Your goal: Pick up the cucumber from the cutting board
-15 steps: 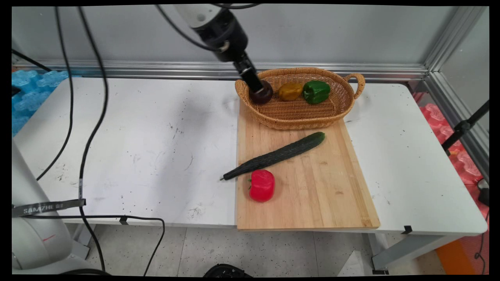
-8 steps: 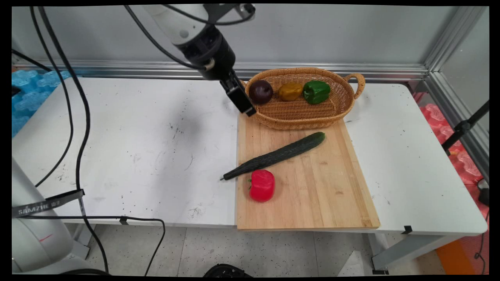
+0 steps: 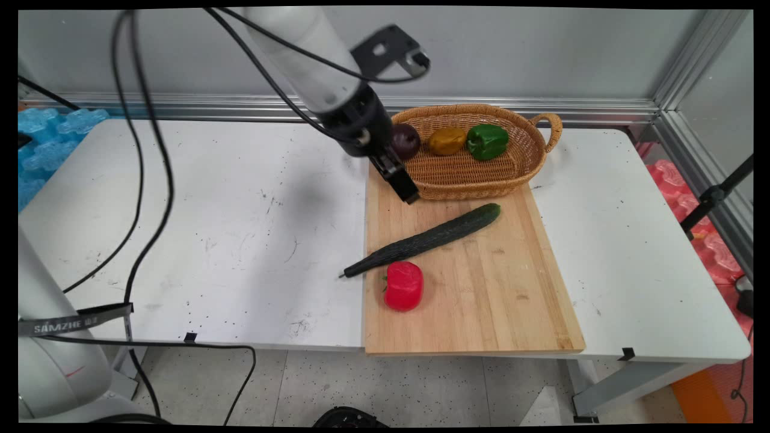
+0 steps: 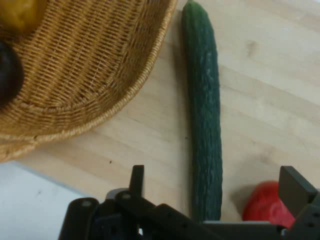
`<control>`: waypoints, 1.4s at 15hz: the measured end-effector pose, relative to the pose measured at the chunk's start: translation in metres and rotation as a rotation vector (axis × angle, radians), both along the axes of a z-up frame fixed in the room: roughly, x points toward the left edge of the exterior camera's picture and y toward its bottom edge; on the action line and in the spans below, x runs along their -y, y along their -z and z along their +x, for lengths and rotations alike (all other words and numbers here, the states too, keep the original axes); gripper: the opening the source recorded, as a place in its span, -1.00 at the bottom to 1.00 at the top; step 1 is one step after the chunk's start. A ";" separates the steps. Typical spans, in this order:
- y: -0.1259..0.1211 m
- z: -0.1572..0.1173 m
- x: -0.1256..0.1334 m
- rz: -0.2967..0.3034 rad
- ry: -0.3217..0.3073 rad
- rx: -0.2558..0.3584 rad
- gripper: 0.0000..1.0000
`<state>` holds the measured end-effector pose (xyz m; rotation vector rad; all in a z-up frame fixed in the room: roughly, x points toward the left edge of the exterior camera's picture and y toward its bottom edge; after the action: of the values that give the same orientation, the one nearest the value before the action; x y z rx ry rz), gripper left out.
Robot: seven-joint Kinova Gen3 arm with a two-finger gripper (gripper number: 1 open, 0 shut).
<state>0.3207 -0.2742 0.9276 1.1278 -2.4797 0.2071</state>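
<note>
My gripper (image 3: 408, 193) hangs open and empty over the far left part of the wooden cutting board (image 3: 493, 288), just in front of the wicker basket (image 3: 463, 183). A long dark green cucumber (image 3: 427, 239) lies slantwise on the board below it. In the hand view the cucumber (image 4: 205, 115) runs up between the spread fingers (image 4: 137, 180) of the gripper (image 4: 215, 185), with the basket (image 4: 100, 75) to its left. A red pepper (image 3: 403, 285) lies beside the cucumber's thin end and shows as a red pepper (image 4: 267, 205) by the right finger.
The basket holds a dark purple round fruit (image 3: 408, 139), a yellow pepper (image 3: 447, 141) and a green pepper (image 3: 486, 141). Black cables (image 3: 141, 180) hang over the table's left side. The white table (image 3: 210, 228) stretches left of the board.
The gripper left the dark purple fruit in the basket, drew back over its left rim, and has now come down and right over the board, toward the cucumber.
</note>
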 end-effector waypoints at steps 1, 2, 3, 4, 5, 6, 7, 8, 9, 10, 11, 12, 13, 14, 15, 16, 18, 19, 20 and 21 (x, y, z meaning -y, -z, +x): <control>0.005 -0.004 0.003 0.001 -0.004 0.003 1.00; 0.013 -0.010 0.007 0.004 -0.007 0.008 1.00; 0.018 -0.014 0.010 0.006 -0.009 0.012 1.00; 0.026 -0.019 0.014 0.010 -0.010 0.017 1.00; 0.032 -0.023 0.017 0.013 -0.010 0.020 1.00; 0.040 -0.029 0.021 0.018 -0.010 0.025 1.00; 0.049 -0.036 0.026 0.024 -0.010 0.030 1.00; 0.057 -0.043 0.030 0.032 -0.011 0.035 1.00; 0.064 -0.048 0.033 0.038 -0.013 0.038 1.00; 0.069 -0.052 0.035 0.042 -0.013 0.041 1.00; 0.075 -0.058 0.038 0.049 -0.012 0.044 1.00; 0.083 -0.063 0.041 0.057 -0.012 0.047 1.00; 0.090 -0.069 0.043 0.067 -0.011 0.051 1.00; 0.095 -0.073 0.044 0.074 -0.010 0.054 1.00; 0.101 -0.076 0.046 0.082 -0.008 0.058 1.00; 0.107 -0.080 0.047 0.088 -0.006 0.064 1.00; 0.113 -0.083 0.048 0.096 -0.002 0.071 1.00; 0.117 -0.085 0.049 0.100 0.001 0.076 1.00; 0.120 -0.086 0.049 0.102 0.003 0.079 1.00; 0.123 -0.088 0.050 0.105 0.006 0.084 1.00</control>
<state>0.2331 -0.3242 0.8051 1.1760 -2.5945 0.1261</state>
